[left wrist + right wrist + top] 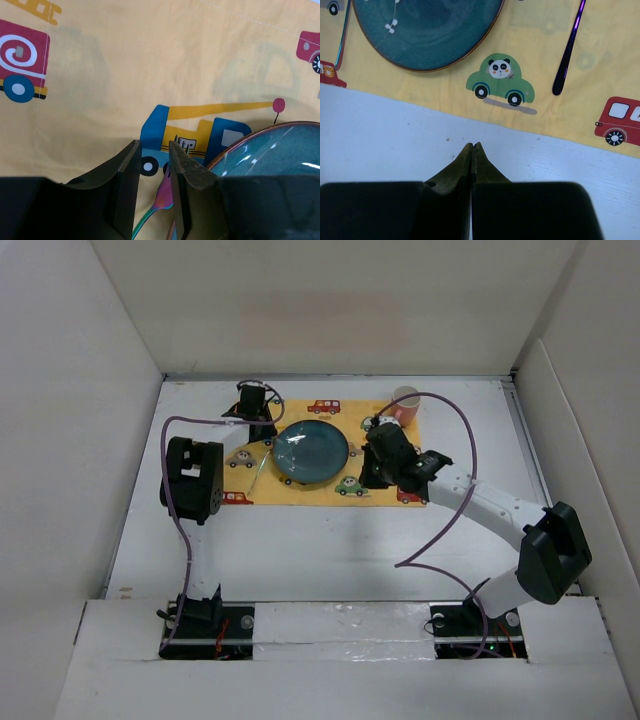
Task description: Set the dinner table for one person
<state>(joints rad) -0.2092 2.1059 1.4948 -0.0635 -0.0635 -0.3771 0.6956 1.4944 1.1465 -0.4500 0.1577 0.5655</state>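
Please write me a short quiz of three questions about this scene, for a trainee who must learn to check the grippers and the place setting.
1. True or false: the right gripper has its jaws shut and holds nothing.
2. What lies on the placemat to the right of the plate? A) a purple utensil B) a folded napkin C) a glass bottle
3. Fill in: the pink cup stands at the placemat's far ____ corner.
Key: 1 true; 2 A; 3 right.
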